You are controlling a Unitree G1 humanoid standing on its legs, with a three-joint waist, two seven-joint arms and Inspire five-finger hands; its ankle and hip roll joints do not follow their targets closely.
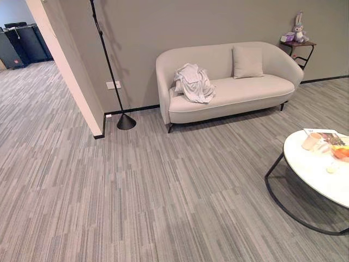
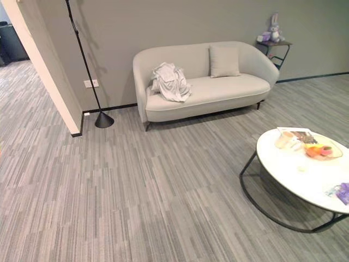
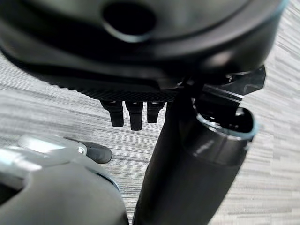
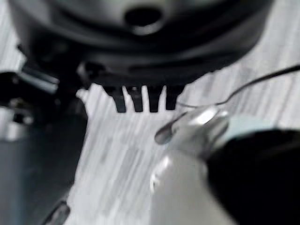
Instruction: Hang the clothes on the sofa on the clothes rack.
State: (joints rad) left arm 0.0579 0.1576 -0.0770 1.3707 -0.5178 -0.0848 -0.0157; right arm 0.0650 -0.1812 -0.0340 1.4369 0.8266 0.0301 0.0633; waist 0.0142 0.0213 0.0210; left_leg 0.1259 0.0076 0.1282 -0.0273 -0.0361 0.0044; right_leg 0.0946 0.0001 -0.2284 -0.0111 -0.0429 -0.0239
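One heap of white clothes (image 1: 193, 83) lies on the sofa (image 1: 245, 93), well ahead of both hands. The left hand (image 3: 135, 115) and right hand (image 4: 137, 99) hang with fingers straight, holding nothing. The cloth is probably soft, light and floppy; pinch a raised top fold.

Both eye views look down from head height across the carpeted floor (image 1: 136, 202) toward the sofa (image 1: 245, 90) by the far wall. They share the sofa, the floor lamp (image 1: 126, 122) and the round tabletop (image 2: 294, 172). Each wrist view looks from very close along its own hand, the left hand (image 3: 136, 70) and the right hand (image 4: 140, 61), down to the carpet.
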